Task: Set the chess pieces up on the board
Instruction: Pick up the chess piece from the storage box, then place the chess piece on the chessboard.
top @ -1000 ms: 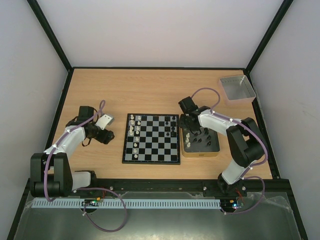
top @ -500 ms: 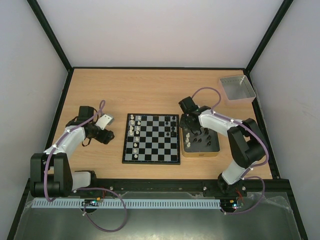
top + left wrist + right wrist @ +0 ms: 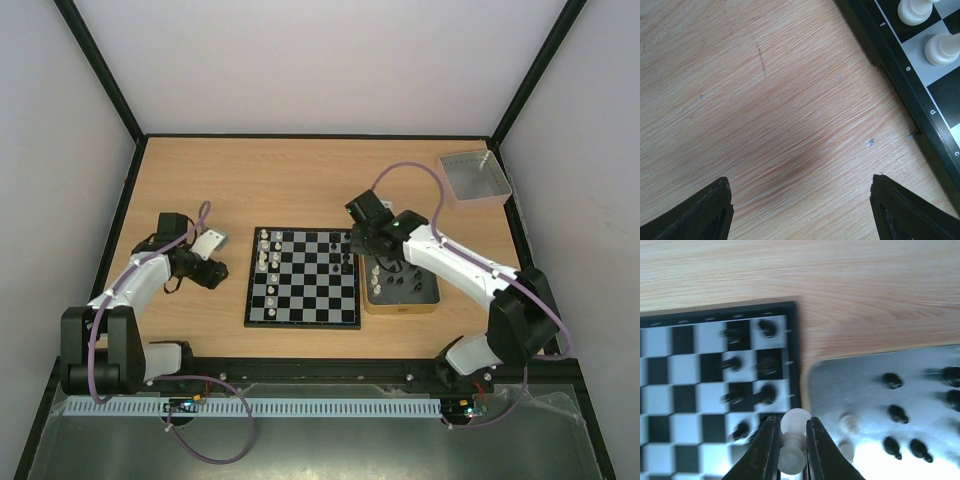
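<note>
The board (image 3: 310, 292) lies mid-table, with whitish chess pieces (image 3: 264, 250) along its left columns and black ones (image 3: 346, 256) on its right. My right gripper (image 3: 790, 420) is shut on a white piece (image 3: 795, 439), held over the board's right edge (image 3: 792, 365) beside the gold tin (image 3: 865, 385). From above, the right gripper (image 3: 362, 245) sits between board and tin. My left gripper (image 3: 800, 180) stands open over bare wood just left of the board's border (image 3: 910, 100), with two white pieces (image 3: 940, 47) nearby. Nothing is between its fingers.
The tin (image 3: 400, 308), right of the board, holds several black pieces (image 3: 892, 412) and three white ones (image 3: 849, 422). A grey tray (image 3: 475, 177) stands at the back right corner. Black frame rails bound the table.
My right arm has risen at the board's right edge, carrying the white piece. The left arm has not moved.
</note>
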`<state>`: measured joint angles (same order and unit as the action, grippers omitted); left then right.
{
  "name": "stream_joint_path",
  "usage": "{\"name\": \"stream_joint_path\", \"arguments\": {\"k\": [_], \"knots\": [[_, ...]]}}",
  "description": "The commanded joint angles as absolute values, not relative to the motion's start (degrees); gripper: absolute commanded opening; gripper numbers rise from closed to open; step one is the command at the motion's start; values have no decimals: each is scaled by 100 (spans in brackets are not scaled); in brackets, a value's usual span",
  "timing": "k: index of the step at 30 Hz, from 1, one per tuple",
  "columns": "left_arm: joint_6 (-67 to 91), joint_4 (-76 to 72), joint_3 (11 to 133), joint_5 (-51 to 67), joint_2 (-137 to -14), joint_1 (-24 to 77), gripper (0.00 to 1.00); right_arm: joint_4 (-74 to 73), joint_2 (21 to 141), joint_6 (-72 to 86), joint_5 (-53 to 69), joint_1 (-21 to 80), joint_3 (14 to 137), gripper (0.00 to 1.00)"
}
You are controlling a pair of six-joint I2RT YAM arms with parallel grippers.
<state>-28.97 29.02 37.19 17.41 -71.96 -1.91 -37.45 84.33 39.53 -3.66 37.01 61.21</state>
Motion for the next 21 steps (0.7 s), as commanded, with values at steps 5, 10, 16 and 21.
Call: {"name": "stream_joint_path", "arguments": {"k": [5,10,16,21], "knots": [[-2747,2824,3625,1506,-7216,-229,75,-4377,8622,4315,-547,4938,7285,9],[-2694,2791,3709,1475,-7389,-368,75,-4282,9534,4191,-383,5481,8063,7],[-2667,2736,3850,1375,-7481,-719,75,-4701,10628,3863,-196,5810,9367,7],[-2689,2710,3913,1455,-7659,-1113,75,-5045,11329,3698,-106,6042,10219,7]]}}
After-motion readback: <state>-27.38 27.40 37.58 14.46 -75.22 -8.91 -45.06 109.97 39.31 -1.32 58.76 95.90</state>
